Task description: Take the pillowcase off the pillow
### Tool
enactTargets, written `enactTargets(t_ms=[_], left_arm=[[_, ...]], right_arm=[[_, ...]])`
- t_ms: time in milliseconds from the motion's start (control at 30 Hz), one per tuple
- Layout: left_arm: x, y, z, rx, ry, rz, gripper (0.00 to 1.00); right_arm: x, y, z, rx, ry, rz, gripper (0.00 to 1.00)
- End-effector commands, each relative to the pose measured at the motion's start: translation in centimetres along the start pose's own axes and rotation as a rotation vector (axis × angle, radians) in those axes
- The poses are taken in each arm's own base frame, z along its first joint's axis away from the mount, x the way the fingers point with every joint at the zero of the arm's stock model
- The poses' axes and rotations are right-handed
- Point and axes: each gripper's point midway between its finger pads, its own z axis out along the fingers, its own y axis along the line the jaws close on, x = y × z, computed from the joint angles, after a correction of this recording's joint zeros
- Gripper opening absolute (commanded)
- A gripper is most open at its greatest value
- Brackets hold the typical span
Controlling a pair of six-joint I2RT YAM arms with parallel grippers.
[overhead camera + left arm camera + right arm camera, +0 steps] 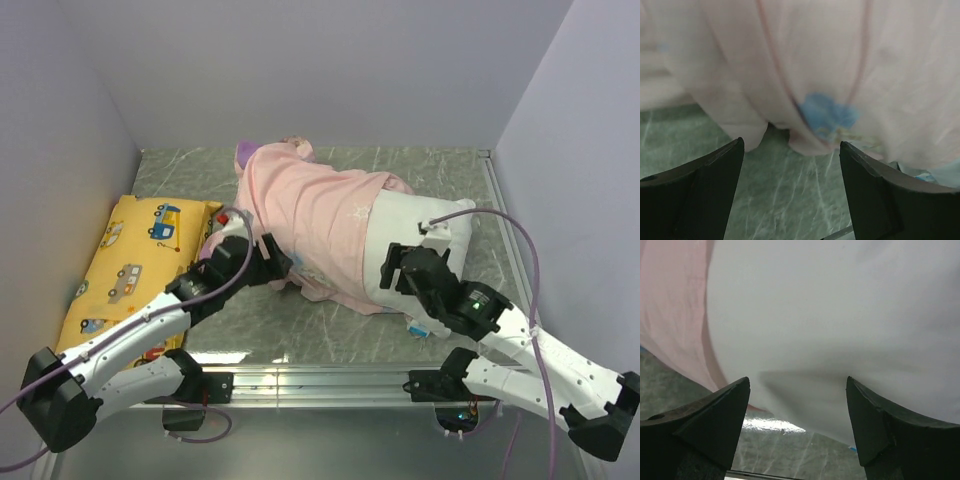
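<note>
The pillowcase point(305, 215), pale pink inside out, covers the left and far part of the white pillow point(415, 240), whose right end lies bare on the table. My left gripper point(272, 262) is open at the near left edge of the pillowcase. In the left wrist view the pink fabric point(840, 75) hangs just beyond the open fingers point(700, 185), with a blue print showing through. My right gripper point(392, 265) is open against the bare near side of the pillow. In the right wrist view the white pillow point(840, 315) fills the space past the fingers point(705, 420), with pink fabric point(670, 315) at left.
A yellow vehicle-print cushion point(125, 260) lies at the left beside the left arm. Grey walls enclose the green marbled table point(300, 330) on three sides. A metal rail point(320, 380) runs along the near edge.
</note>
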Motion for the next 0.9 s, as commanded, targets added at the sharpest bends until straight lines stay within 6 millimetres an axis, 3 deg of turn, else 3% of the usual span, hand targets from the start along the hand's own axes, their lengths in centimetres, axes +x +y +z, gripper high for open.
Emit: enactTargets(t_ms=[0,67,133,300,400,433,467,500,533,567,633,700,767,800,833,867], left_arm=[[0.8,-0.6,0.3,0.068,-0.061,-0.094,0.83],[1.0,-0.9,0.7,0.099,-0.082,-0.111,0.84],[1.7,-0.1,1.5,0.087,-0.093,-0.118,0.86],[2.8,0.5,4.5,0.044,-0.086,-0.108,0.84],[2.5,1.5,5.8,-0.026,-0.115,-0.109,0.67],[2.3,1.7,6.0,-0.039,-0.126,-0.108,0.48],[2.0,2.0,6.2,-0.063,-0.141,-0.098,0.36],[1.2,1.8,6.5,-0.079,-0.157,-0.093,0.23],[1.3,2.3,6.5,-0.115,-0.146,-0.072,0.02],[-0.1,2.0,6.4,-0.131,-0.181,-0.060,0.00],[-1.4,1.7,5.6,-0.147,-0.208,-0.038,0.00],[-4.2,1.2,3.3,-0.174,-0.260,-0.012,0.00],[-5.9,1.1,1.0,-0.204,-0.276,0.033,0.00],[-9.4,-1.0,-1.7,-0.158,-0.359,0.015,0.00],[-10.8,-1.7,-3.2,-0.150,-0.384,0.060,0.00],[-13.7,-3.6,-6.0,-0.112,-0.438,0.056,0.00]], right_arm=[[2.6,-0.7,0.8,0.065,0.034,-0.016,0.86],[3.9,-0.5,1.2,0.071,0.050,-0.034,0.88],[4.9,-0.6,1.9,0.103,0.068,-0.063,0.89],[4.5,-0.6,2.6,0.150,0.055,-0.077,0.89],[4.4,-0.4,3.3,0.173,0.047,-0.110,0.84],[4.0,-0.2,3.4,0.180,0.039,-0.114,0.78],[3.7,-0.1,3.4,0.186,0.037,-0.125,0.54],[3.6,-0.3,3.6,0.211,0.037,-0.147,0.39],[2.6,0.1,3.3,0.208,0.023,-0.141,0.26],[2.0,0.2,3.0,0.206,0.013,-0.144,0.09],[-0.2,0.9,2.0,0.182,-0.019,-0.131,0.00],[-1.9,1.0,0.4,0.156,-0.033,-0.140,0.00],[-5.1,2.4,-2.0,0.075,-0.055,-0.120,0.00],[-6.1,2.6,-3.5,0.034,-0.056,-0.111,0.00],[-8.5,4.1,-5.6,-0.065,-0.083,-0.094,0.00],[-10.1,4.1,-7.2,-0.106,-0.115,-0.068,0.00]])
